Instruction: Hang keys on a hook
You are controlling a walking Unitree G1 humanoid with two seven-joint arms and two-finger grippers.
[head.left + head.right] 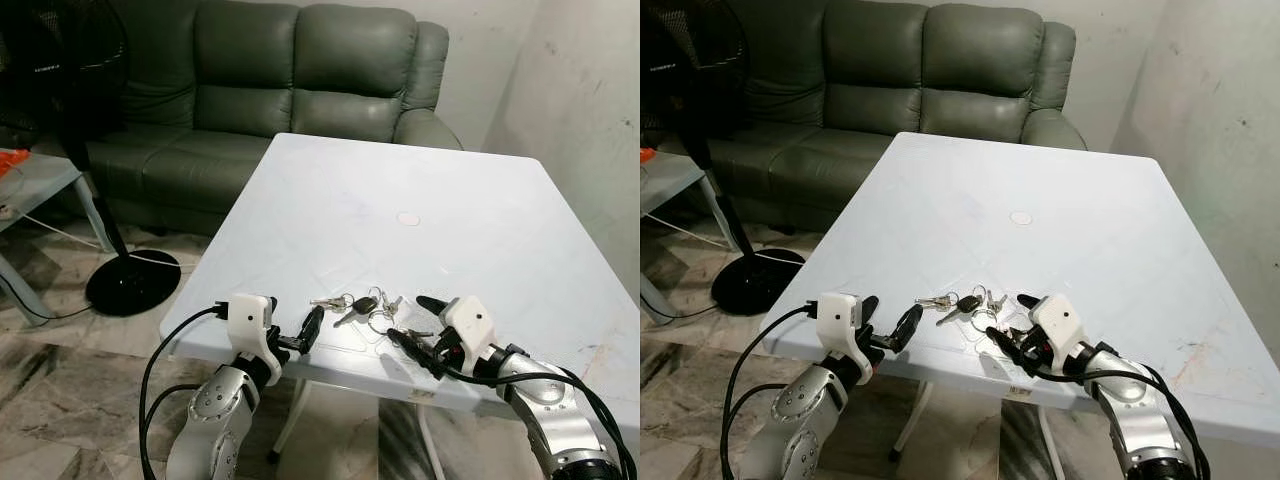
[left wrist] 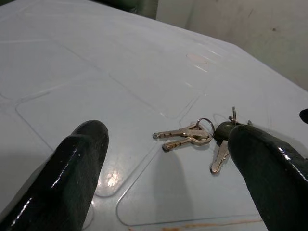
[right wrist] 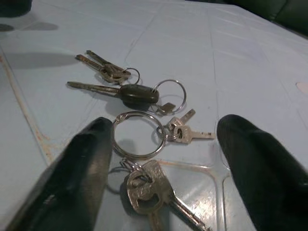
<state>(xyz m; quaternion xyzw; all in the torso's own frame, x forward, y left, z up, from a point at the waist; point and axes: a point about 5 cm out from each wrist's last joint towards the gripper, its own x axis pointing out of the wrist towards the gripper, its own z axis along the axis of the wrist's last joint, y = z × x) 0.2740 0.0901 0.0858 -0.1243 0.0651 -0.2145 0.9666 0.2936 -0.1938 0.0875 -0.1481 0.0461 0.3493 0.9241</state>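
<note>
Both arms are up at the near edge of the table (image 1: 480,230). Left gripper (image 1: 292,335) sits at the near-left edge, fingers spread wide, nothing between them; its wrist view looks across the tabletop at the keys from the side. Right gripper (image 1: 418,325) is just right of the bunch, fingers also spread and empty, straddling the near end of it. In the right wrist view a large ring and a chunky key lie between the two fingers (image 3: 72,168), not pinched.

Keys (image 1: 362,306) lie flat on the table near the front edge, between the two grippers, closer to the right one. It's a loose cluster: a pair of small keys on a ring to the left, a black-headed key in the middle, several linked rings and more keys to the right.

Progress, as I read it: early. Nothing picked up, keys untouched on the surface. Left to do: close on the bunch, lift, find a hook, hang. I see no hook, so it likely needs a turn or a walk.

Surface: white plastic table, moulded panel lines, a round plug (image 1: 408,218) mid-table, rusty stains at the near edge. Beyond it a grey-green sofa (image 1: 300,80) against the far wall. Far left: black standing fan (image 1: 132,280) with cable on a marbled tile floor (image 1: 60,400). Plain scuffed wall on the right.
</note>
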